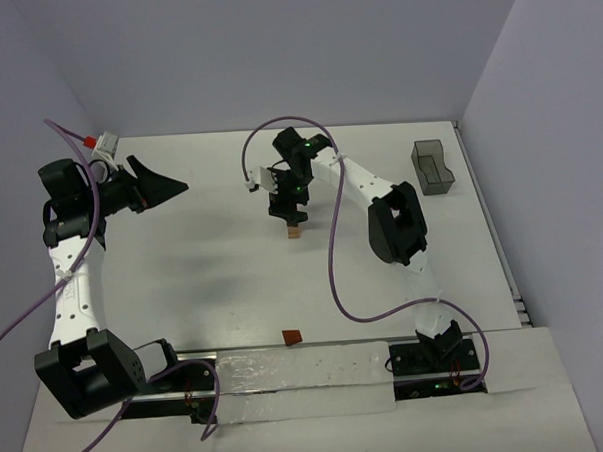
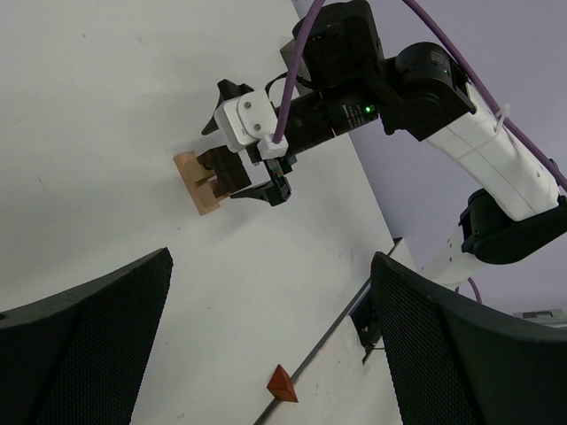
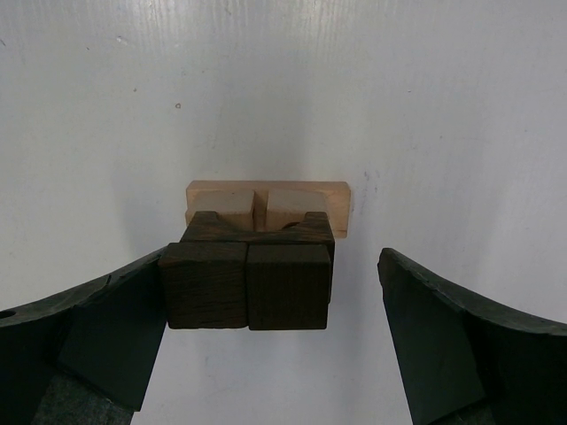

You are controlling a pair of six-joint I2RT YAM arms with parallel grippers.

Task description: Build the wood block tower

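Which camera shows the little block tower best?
The right wrist view. The block tower fills its middle, dark blocks stacked on light ones, framed by the open right gripper. In the top view it is a tiny speck under that gripper. The left wrist view shows it small and partly hidden.

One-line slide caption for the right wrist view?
Open right fingers flank the wood block tower, dark blocks above tan ones.

My left arm (image 1: pixel 72 286) and right arm (image 1: pixel 355 189) are white tubes joined by blocky black housings, each trailed by a purple cable (image 1: pixel 335 265). My left tool (image 1: pixel 162 184) is black, its broad fingers (image 2: pixel 89 336) faced with fine dotted mesh. Behind my right tool (image 1: pixel 289 212) sits a white box (image 2: pixel 246 122), with a green light (image 2: pixel 368 110) beyond it.
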